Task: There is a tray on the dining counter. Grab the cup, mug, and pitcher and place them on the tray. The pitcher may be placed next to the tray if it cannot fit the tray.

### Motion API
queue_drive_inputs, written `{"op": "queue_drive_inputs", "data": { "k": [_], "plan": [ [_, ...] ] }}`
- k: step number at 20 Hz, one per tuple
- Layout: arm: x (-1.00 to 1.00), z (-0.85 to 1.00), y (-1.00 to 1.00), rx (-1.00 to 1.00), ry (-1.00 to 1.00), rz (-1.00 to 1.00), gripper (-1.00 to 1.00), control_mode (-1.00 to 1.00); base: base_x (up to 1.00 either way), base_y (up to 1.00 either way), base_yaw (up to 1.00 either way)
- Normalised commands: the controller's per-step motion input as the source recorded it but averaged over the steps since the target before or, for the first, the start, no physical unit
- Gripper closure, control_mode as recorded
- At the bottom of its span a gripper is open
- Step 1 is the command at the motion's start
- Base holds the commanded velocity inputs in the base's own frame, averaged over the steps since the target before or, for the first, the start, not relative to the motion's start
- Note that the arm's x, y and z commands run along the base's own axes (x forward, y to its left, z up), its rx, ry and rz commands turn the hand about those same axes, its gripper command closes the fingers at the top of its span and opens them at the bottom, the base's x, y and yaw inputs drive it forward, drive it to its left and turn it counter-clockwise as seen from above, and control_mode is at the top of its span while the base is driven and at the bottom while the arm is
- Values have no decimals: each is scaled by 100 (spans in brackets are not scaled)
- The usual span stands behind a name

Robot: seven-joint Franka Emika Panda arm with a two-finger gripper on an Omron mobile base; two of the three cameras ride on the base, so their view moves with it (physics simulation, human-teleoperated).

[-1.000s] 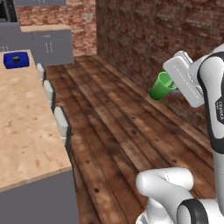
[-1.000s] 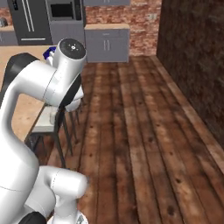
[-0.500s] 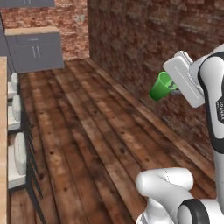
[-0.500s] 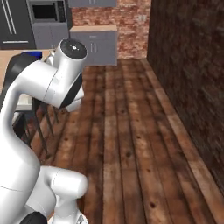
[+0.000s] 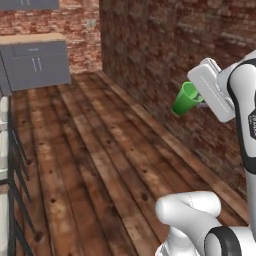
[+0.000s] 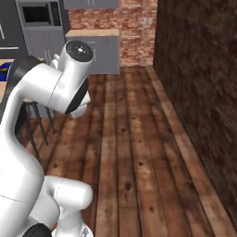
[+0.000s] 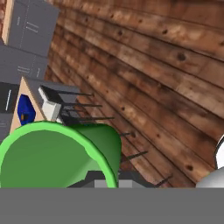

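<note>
Left base view: the cup (image 5: 184,98) rides in the air at the right of the scene, pinched by the gripper (image 5: 199,101) and carried tilted, its mouth turned toward the arm and its narrow base pointing away over the plank floor (image 5: 95,165). The brick wall (image 5: 165,45) stands just behind it. We see the jaws drawn tight together on the cup's rim end, though the fingertips themselves are hidden behind the hand.

In the hand view the cup's bright green rim (image 7: 52,144) arcs across the lower left, close to the camera. Far beyond it we pick out a sliver of the dining counter (image 7: 30,98) with the tray (image 7: 25,110) on it as a small deep-blue patch, and stools (image 7: 54,107) ranged along its edge. Cup and tray are well apart.

Handling, as we judge it: the cup looks light, rigid and smooth-walled, with no handle, so a rim pinch is the natural hold. The taper means a grip lower on the wall could slide; the rim looks the safer place. Held tilted, it would need righting before it is set down, or it may tip on the tray floor.

Mug and pitcher we cannot place from here. In the right base view the grey cabinets (image 6: 99,51) stand at the far wall.
</note>
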Motion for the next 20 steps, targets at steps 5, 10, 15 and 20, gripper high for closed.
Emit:
{"op": "queue_drive_inputs", "data": {
  "k": [5, 10, 15, 20],
  "plan": [
    [0, 0, 0, 0, 0, 0, 100, 100, 100, 0, 0],
    [0, 0, 0, 0, 0, 0, 100, 100, 100, 0, 0],
    [0, 0, 0, 0, 0, 0, 100, 100, 100, 0, 0],
    [0, 0, 0, 0, 0, 0, 100, 100, 100, 0, 0]
  ]
}}
